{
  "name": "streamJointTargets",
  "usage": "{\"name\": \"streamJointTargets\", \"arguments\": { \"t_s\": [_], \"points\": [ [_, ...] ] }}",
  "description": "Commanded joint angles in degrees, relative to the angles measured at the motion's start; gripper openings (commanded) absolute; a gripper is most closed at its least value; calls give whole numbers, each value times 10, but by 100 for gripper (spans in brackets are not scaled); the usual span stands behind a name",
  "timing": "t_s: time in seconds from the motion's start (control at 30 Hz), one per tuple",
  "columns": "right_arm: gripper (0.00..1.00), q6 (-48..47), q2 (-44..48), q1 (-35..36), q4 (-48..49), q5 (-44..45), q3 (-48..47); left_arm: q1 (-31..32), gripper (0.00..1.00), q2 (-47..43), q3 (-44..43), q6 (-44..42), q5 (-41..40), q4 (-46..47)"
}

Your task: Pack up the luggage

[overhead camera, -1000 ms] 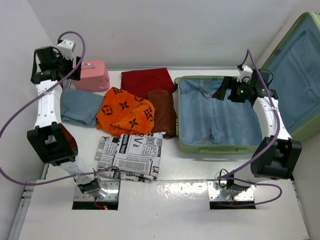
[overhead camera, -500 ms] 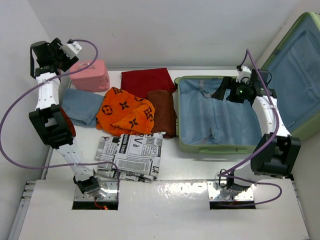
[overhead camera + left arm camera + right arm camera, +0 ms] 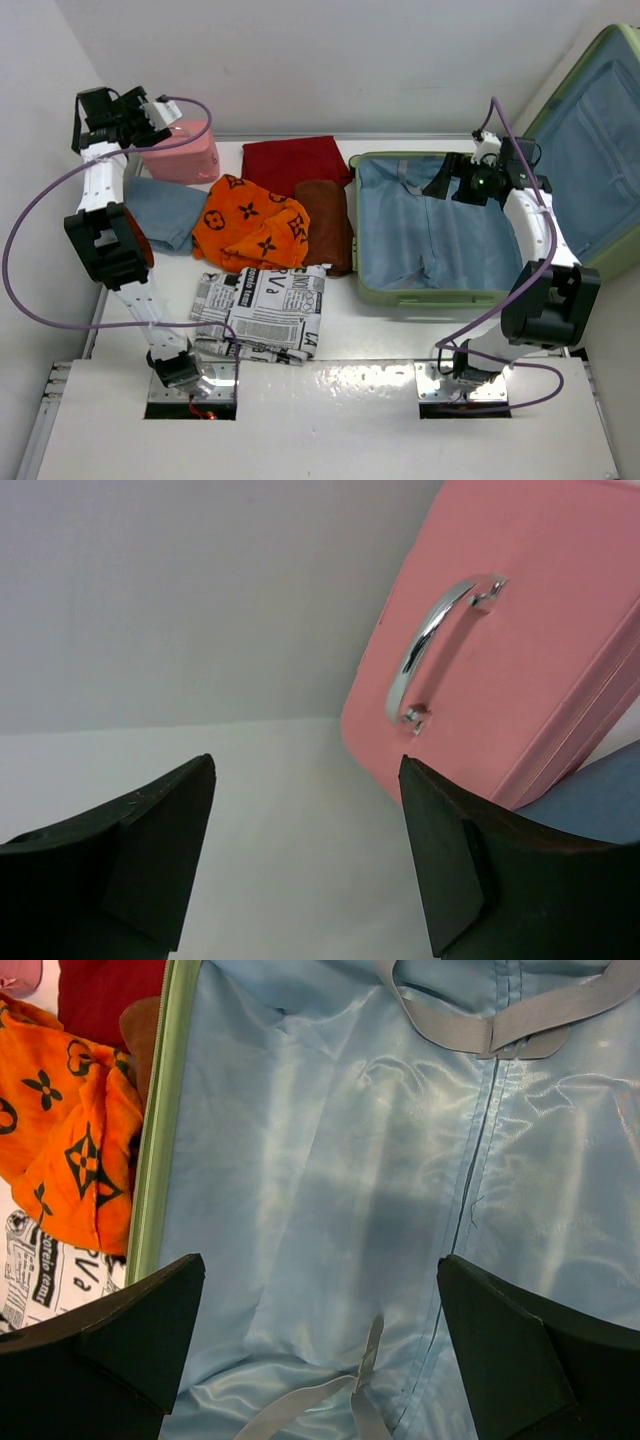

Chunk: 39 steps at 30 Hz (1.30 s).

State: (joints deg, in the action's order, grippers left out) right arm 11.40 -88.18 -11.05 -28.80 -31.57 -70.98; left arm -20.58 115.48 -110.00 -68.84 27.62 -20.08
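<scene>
The luggage (image 3: 430, 240) lies open at three o'clock on the worktop (image 3: 380, 335), its lid propped up at two o'clock (blue lining showing, grey straps loose). The right claw (image 3: 320, 1280) hangs over that lining, fingers spread wide, gripping nothing. At ten o'clock the left claw (image 3: 305, 790) is likewise wide apart and empty, near the pink case (image 3: 520, 680) with its metal handle (image 3: 432, 645).

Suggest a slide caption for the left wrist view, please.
Open left gripper hovers before the pink case and its metal handle.
</scene>
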Motion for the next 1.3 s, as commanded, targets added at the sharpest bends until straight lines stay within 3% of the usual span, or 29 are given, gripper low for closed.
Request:
{"name": "streamJointTargets", "arguments": {
  "t_s": [0.0,0.37,0.6,0.93,1.1,1.13,1.27],
  "points": [
    [99,7,-3,3,15,-3,-29,19,80,9,-3,-18,19,-1],
    [99,4,-6,3,11,4,-29,35,80,32,-3,-24,24,-11],
    [99,0,-7,3,8,7,-29,41,80,82,-56,-16,-9,-5],
    [99,2,-13,3,15,10,-28,63,70,124,-63,-16,-63,97],
    [99,-1,-15,3,13,11,-29,68,57,135,-58,-27,-78,117],
    [99,-1,-15,4,12,10,-31,68,44,135,-58,-27,-78,117],
    [99,-2,-11,3,11,12,-31,68,13,121,-44,-22,-71,123]
  ]
}}
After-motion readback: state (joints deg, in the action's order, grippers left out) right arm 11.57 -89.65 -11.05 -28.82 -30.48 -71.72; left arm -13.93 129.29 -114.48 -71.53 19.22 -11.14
